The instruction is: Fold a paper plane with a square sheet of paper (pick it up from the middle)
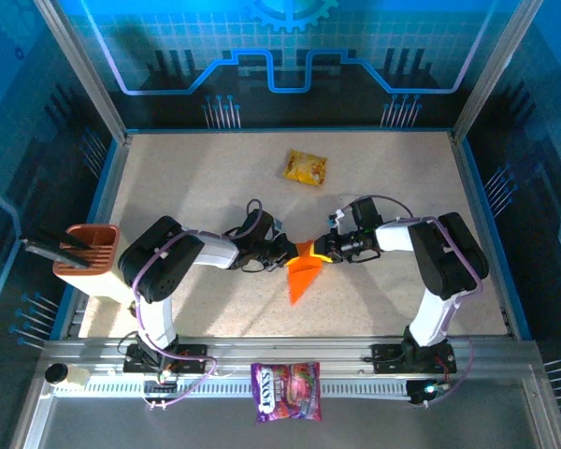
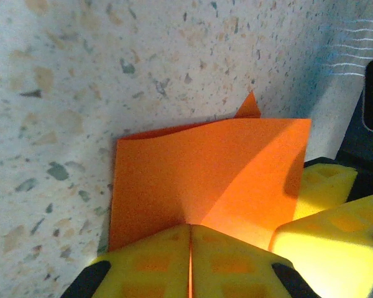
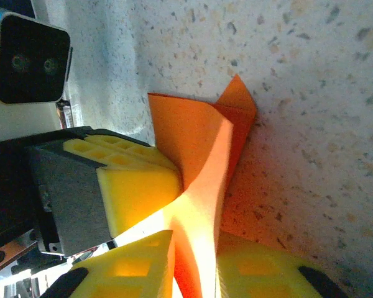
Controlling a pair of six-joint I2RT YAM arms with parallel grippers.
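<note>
- Two grips on the orange paper sheet (image 1: 302, 276): clenched between left fingers (image 2: 155, 261), clenched between right fingers (image 3: 137, 270).
- Held mid-counter (image 1: 196, 178) between both arms, partly folded, pointed end toward the near edge.

top: high over near edge, looking down on whole worktop (image 1: 215, 178) | wrists: very close, facing worktop | shared by all: paper (image 1: 302, 278), frame centre

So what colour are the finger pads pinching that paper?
Yellow pads, with a gridded surface, gripping the orange paper; clearest in the left wrist view.
</note>
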